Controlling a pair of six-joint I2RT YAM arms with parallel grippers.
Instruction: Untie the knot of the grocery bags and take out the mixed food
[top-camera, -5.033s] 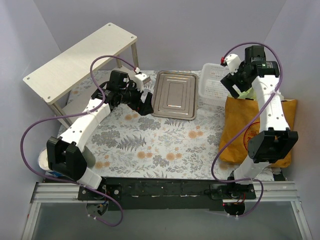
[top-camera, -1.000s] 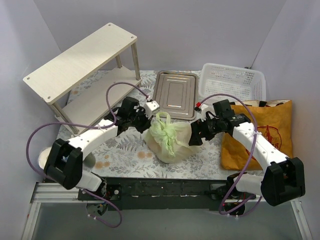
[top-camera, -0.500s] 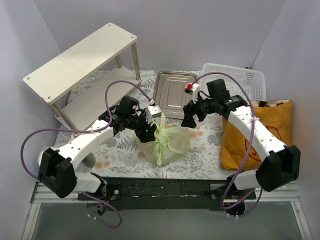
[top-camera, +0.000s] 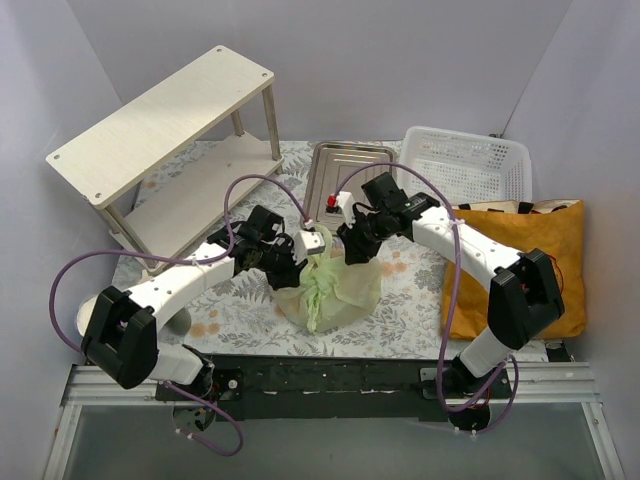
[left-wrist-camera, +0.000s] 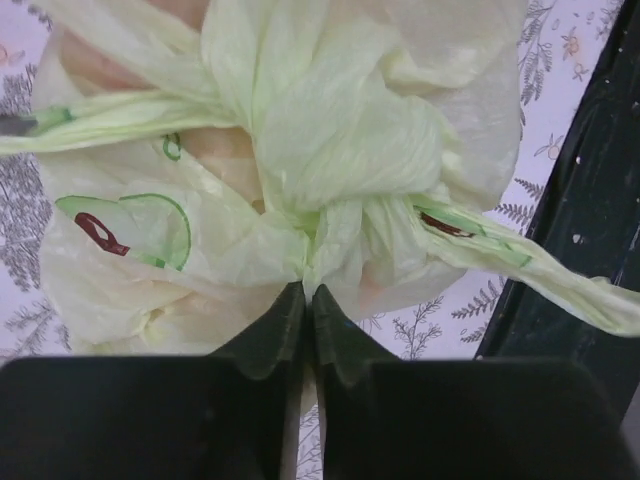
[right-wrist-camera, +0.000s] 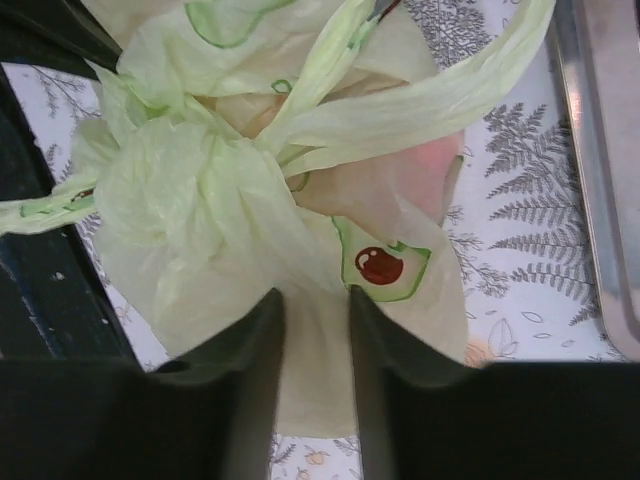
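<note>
The pale green grocery bag (top-camera: 335, 288) stands knotted on the flowered cloth near the front. Its knot (left-wrist-camera: 340, 150) (right-wrist-camera: 190, 190) is tied, with loose tails running out both ways. My left gripper (top-camera: 298, 272) (left-wrist-camera: 305, 290) is shut, pinching the film right under the knot from the left. My right gripper (top-camera: 355, 258) (right-wrist-camera: 312, 300) comes from the right, its jaws narrowed on a fold of the same bag beside an avocado print (right-wrist-camera: 380, 262). The mixed food shows only as dim pink and tan shapes (right-wrist-camera: 432, 165) through the film. The orange tote (top-camera: 530, 260) lies at the right.
A metal tray (top-camera: 345, 175) and a white mesh basket (top-camera: 465, 165) sit at the back behind the bag. A wooden two-level shelf (top-camera: 160, 115) fills the back left. The black base rail (top-camera: 330, 375) runs just in front of the bag.
My right gripper came down and left onto the bag and narrowed its jaws on it. My left gripper went from wide open to shut under the knot. The bag moved from the right to the middle of the cloth.
</note>
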